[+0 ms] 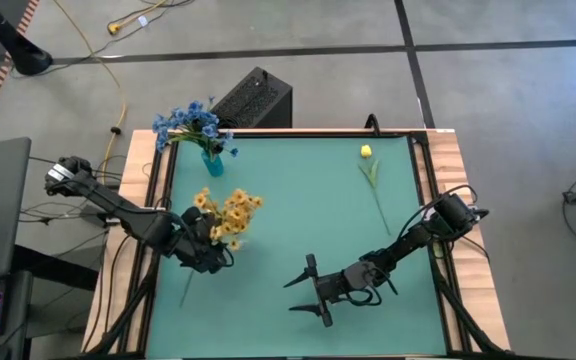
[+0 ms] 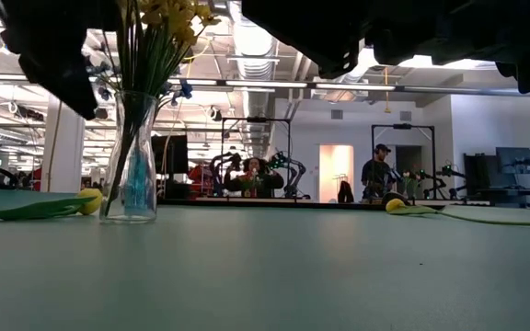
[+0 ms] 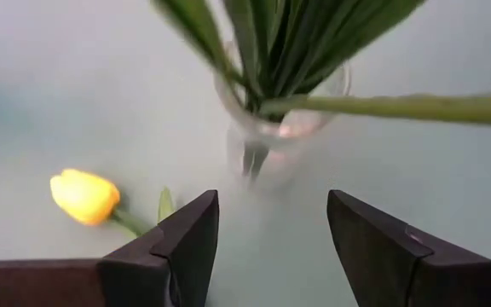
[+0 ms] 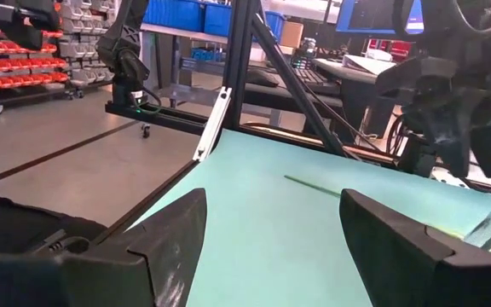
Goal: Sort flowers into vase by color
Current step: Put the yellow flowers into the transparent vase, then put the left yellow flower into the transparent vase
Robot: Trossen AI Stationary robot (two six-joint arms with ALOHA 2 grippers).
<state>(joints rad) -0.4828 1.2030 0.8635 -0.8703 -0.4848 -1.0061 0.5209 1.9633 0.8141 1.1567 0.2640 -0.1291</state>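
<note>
left gripper: dark two-finger gripper [image 1: 211,256] on the left arm, jaws apart, nothing between them; hovers over the left part of the teal table mat [image 1: 298,210]
clear vase: clear glass vase [image 3: 281,128] just ahead of the left fingers [image 3: 190,243], holding the yellow small-blossom spray [image 1: 230,214] with green stalks; one stalk sticks out sideways across the vase mouth
near bud: single yellow bud stem [image 3: 85,195] lying flat on the mat, beside the left gripper's finger, close to the clear vase but apart from it; in the low view it lies to the vase's left [image 2: 88,201]
blue vase: small blue-tinted vase [image 1: 212,163] with blue small-blossom spray [image 1: 190,123], well beyond the left gripper near the mat's far edge
right gripper: dark two-finger gripper [image 1: 315,290] on the right arm, jaws spread wide, empty; well above the mat's near-middle
far bud: second yellow bud stem [image 1: 366,152] with long green stalk, flat on the mat, well away from the right gripper toward the far right corner
background: people [image 2: 376,171] in the room behind the table
</note>
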